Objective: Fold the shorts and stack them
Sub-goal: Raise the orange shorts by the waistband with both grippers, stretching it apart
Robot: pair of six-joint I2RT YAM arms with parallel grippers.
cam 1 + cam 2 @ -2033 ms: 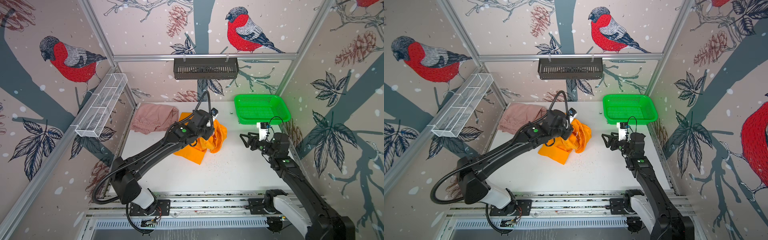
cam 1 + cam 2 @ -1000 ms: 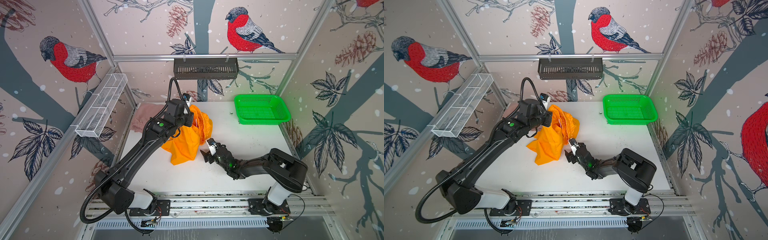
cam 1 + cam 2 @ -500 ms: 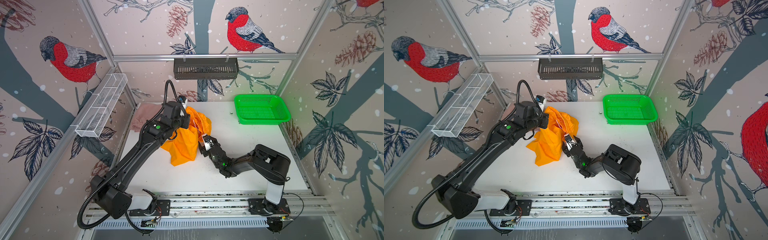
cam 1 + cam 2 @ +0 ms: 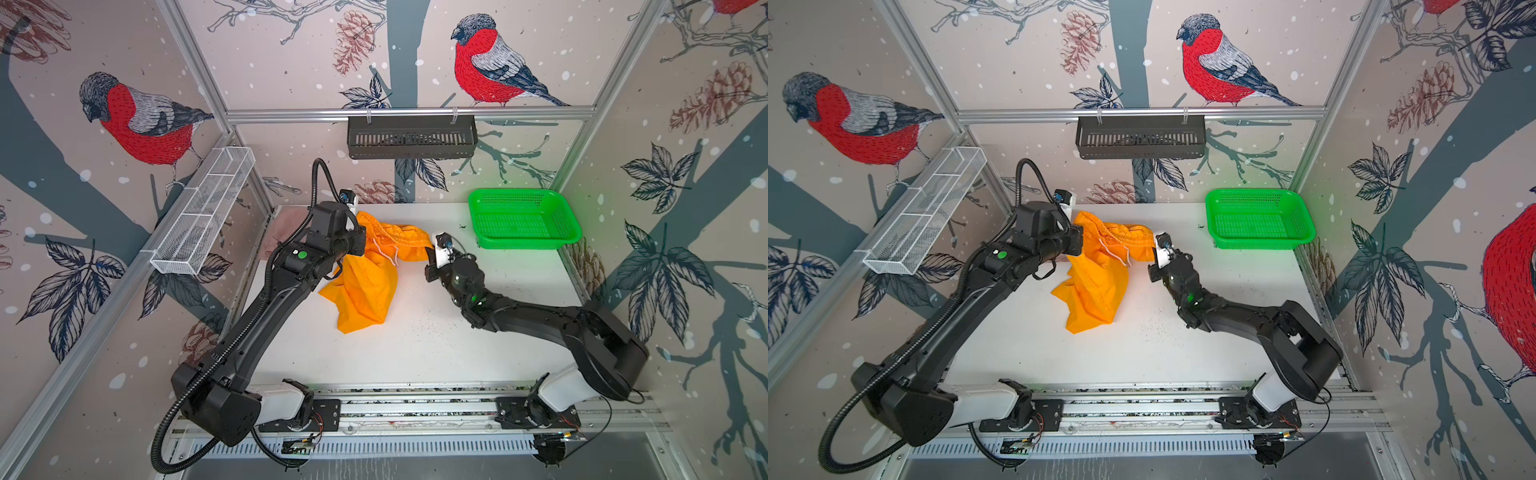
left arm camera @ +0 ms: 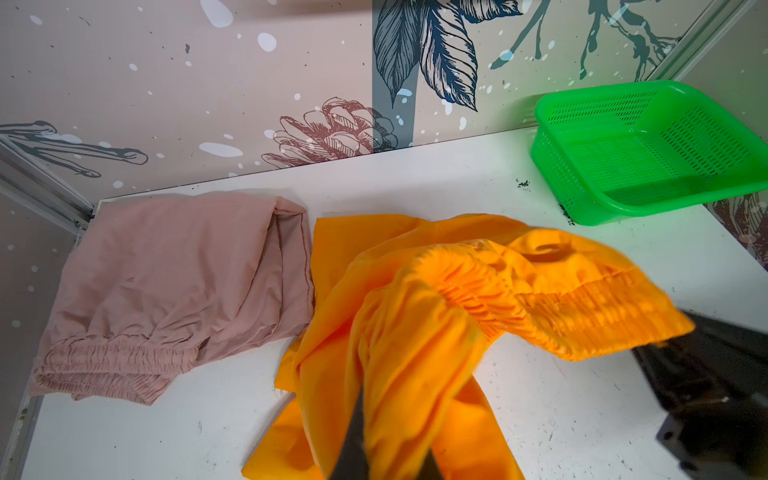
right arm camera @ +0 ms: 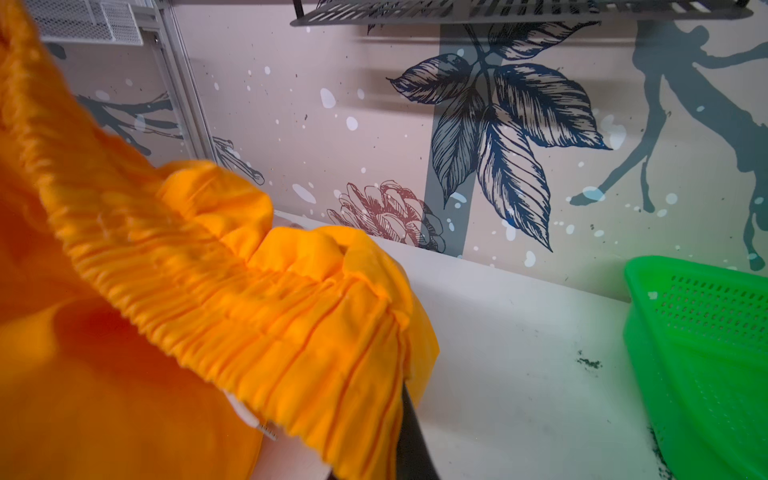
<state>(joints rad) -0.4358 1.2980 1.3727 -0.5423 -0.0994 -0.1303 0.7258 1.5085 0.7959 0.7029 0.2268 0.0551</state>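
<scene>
Jaws buried in cloth, both arms.
Hem of orange shorts (image 4: 365,291) drags on table (image 4: 415,353) centre; left gripper (image 4: 358,232) and right gripper (image 4: 429,252) each pinch the raised waistband. Behind, pink shorts (image 5: 166,282) folded far-left, mostly occluded from above.

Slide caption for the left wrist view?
Orange shorts held up by the waistband over the table; pink shorts lie alongside, green basket nearby.
</scene>
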